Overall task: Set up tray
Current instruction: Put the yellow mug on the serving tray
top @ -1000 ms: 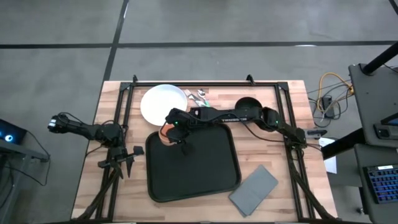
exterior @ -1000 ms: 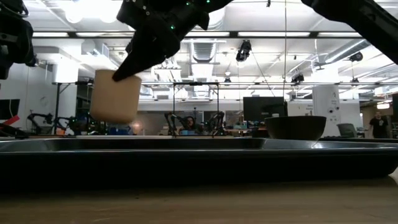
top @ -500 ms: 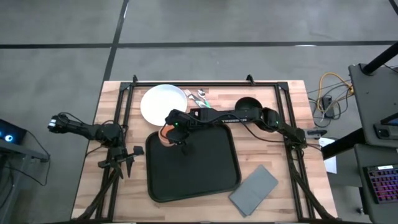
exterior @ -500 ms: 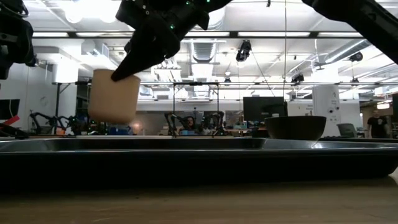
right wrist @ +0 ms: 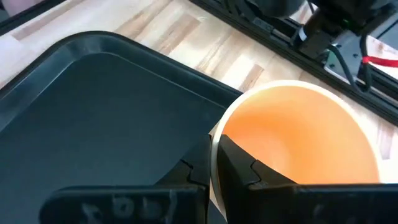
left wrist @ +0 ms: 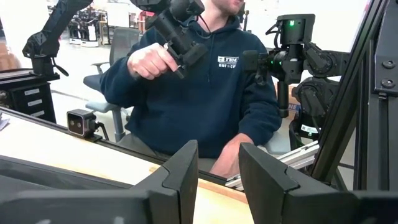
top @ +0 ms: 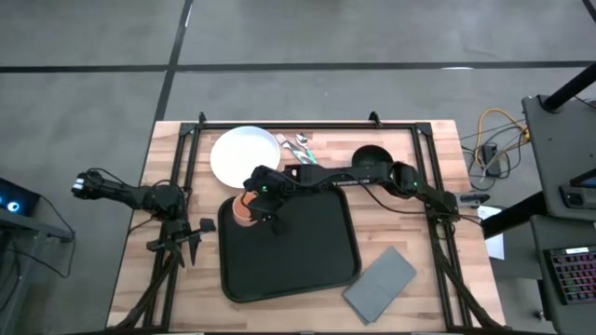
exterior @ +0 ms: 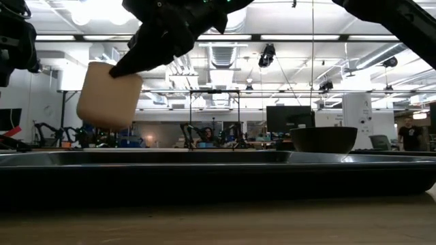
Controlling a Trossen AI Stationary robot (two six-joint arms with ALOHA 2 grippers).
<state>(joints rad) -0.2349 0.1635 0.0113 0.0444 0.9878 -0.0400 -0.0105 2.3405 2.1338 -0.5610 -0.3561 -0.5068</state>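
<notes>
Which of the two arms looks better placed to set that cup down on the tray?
The right. Its hand already grips the cup by its rim above the tray; the left hand waits open beside the tray.

Matt black plastic tray (top: 289,247) lies on a pale, grained wooden table (top: 419,177).

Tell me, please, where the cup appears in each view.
High: cup at the tray's far-left corner, under the right tool.
Low: cup upper left, hanging above the tray.
Left wrist: not in it.
Right wrist: cup at right, tray left.
Shared landmark: the tray.
</notes>
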